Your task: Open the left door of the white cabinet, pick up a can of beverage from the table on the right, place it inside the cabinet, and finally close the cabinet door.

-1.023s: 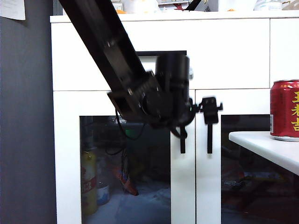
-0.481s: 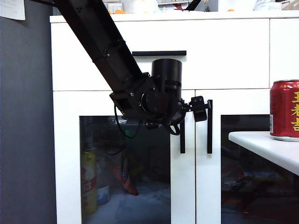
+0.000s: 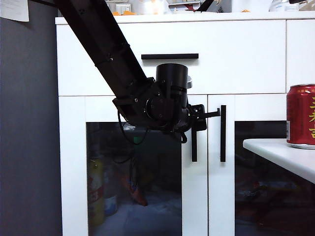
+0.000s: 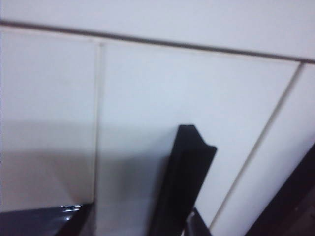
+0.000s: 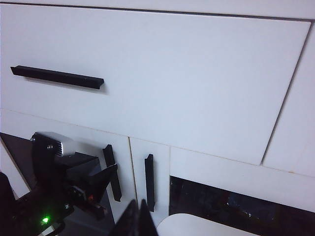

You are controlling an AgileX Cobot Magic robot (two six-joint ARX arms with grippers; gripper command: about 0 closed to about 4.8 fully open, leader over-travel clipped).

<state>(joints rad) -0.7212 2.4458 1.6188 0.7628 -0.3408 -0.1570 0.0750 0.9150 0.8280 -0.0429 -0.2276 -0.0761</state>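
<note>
The white cabinet (image 3: 246, 59) fills the exterior view, and its left door (image 3: 133, 172) sits flush in the frame. My left gripper (image 3: 199, 118) is at the top of that door's black vertical handle (image 3: 194, 147) with its fingers around the bar. In the left wrist view the handle (image 4: 184, 182) runs close by one fingertip (image 4: 197, 227). Whether the fingers press on the bar does not show. The red can of beverage (image 3: 301, 115) stands on the white table (image 3: 280, 155) at the right. My right gripper (image 5: 139, 219) is shut and empty, hanging back from the cabinet above the table corner (image 5: 197, 226).
The matching right door's handle (image 3: 223, 132) is a few centimetres right of my left gripper. The drawer's horizontal handle (image 3: 170, 56) is just above the left arm's wrist. Behind the left glass stand a yellow bottle (image 3: 95, 189) and other goods. A grey wall (image 3: 27, 123) borders the cabinet's left.
My left gripper has slid left from in front of the right door's handle to the left door's handle, and its fingers have drawn closer together. The right arm, the can and the door have not moved.
</note>
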